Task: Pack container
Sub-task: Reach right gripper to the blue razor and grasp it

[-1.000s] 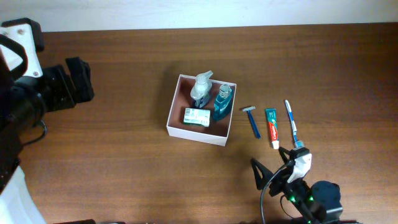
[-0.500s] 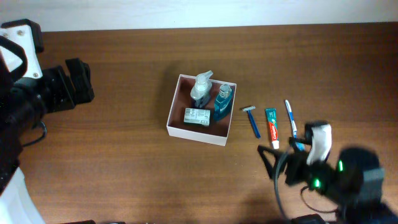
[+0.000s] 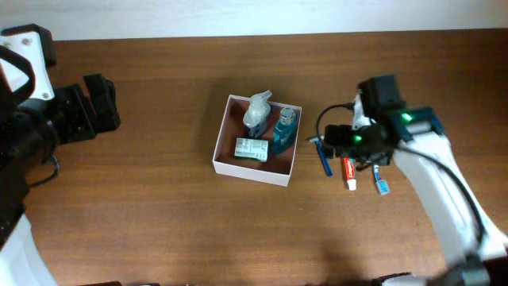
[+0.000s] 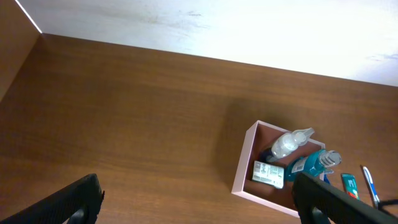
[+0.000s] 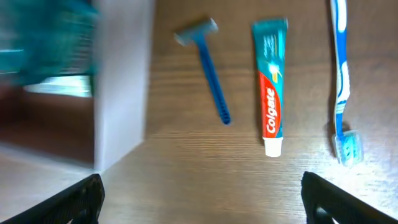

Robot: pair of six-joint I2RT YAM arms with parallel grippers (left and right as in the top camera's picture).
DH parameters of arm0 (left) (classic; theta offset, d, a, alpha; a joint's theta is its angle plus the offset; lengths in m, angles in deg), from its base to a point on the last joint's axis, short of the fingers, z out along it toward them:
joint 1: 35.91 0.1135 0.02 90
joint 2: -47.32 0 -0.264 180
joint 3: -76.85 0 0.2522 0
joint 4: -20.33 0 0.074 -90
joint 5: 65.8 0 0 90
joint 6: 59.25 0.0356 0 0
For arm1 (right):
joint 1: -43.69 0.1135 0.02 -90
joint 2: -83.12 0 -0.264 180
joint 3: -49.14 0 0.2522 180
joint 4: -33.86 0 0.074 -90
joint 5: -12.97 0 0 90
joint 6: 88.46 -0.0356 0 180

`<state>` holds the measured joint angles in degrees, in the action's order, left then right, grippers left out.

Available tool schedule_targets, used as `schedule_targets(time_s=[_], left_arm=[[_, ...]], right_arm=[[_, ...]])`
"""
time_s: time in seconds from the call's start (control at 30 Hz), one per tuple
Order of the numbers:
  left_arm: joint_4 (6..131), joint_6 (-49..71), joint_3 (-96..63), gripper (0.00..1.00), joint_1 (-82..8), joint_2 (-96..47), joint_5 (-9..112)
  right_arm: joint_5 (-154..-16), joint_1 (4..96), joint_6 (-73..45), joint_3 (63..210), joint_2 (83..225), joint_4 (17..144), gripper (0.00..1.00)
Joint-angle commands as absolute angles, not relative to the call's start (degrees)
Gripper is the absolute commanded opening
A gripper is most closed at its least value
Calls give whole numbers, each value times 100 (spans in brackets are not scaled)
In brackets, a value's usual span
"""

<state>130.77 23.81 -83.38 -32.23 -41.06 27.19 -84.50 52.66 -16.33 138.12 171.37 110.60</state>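
Observation:
The container (image 3: pixel 238 168), a square white box with a pinkish-brown inside, sits mid-table. It holds a clear spray bottle (image 3: pixel 256 111), a blue bottle (image 3: pixel 284 131) and a green-and-white packet (image 3: pixel 251 148). To its right lie a blue razor (image 3: pixel 324 160), a toothpaste tube (image 3: pixel 348 171) and a toothbrush (image 3: pixel 380 186), partly under my right arm. My right gripper (image 3: pixel 349 143) hovers above them, open and empty. The right wrist view shows the razor (image 5: pixel 211 74), toothpaste (image 5: pixel 271 87), toothbrush (image 5: pixel 341 81) and the container wall (image 5: pixel 121 87). My left gripper (image 3: pixel 99 103) is open and empty at the far left.
The left wrist view shows the container (image 4: pixel 244 165) from afar and the table's pale back edge (image 4: pixel 217 31). Bare wooden table lies between the left gripper and the container.
My right arm has swung from the table's front edge up and back, now above the razor, toothpaste and toothbrush. The left arm and the objects have not moved.

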Motion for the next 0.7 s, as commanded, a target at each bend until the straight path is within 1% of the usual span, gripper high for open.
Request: schedule_targets(time_s=[0.0, 0.07, 0.17, 0.2, 0.3, 0.33, 0.43, 0.5, 0.57, 0.6, 0.63, 0.67], left_arm=[[13077, 2395, -8349, 99, -3194, -4045, 2719], [13077, 2395, -8349, 100, -3194, -4045, 2719], [13077, 2395, -8349, 99, -3194, -4045, 2719], [13077, 2395, -8349, 99, -3194, -4045, 2721], [13077, 2395, -8349, 100, -3194, -4045, 2721], [13077, 2395, -8349, 100, -3194, -4045, 2719], [13077, 2395, -8349, 99, -3194, -4045, 2719], [13077, 2395, -8349, 99, -3194, -4045, 2719], [13077, 2395, -8349, 100, -3194, -4045, 2721], [13077, 2395, -8349, 99, -3194, -4045, 2721], [13077, 2395, -8349, 100, -3194, -4045, 2719], [13077, 2395, -8349, 99, -3194, -4045, 2721]], right_arm=[[-8441, 5303, -1762, 13899, 17943, 10918, 91], [-8421, 5391, -1653, 13899, 18435, 10585, 88], [-8410, 5419, -1631, 13899, 18953, 10304, 75], [-8408, 5419, -1631, 13899, 19115, 10258, 71], [-8408, 5419, -1629, 13897, 19454, 10196, 52], [-8410, 5419, -1631, 13897, 19578, 10177, 48], [-8408, 5424, -1631, 13893, 19812, 10153, 47], [-8408, 5424, -1631, 13882, 19908, 10120, 42], [-8408, 5424, -1631, 13880, 19987, 10089, 32], [-8408, 5424, -1631, 13880, 20002, 10092, 20], [-8402, 5424, -1629, 13882, 19991, 10100, 12], [-8386, 5419, -1629, 13884, 19972, 10116, 9]])
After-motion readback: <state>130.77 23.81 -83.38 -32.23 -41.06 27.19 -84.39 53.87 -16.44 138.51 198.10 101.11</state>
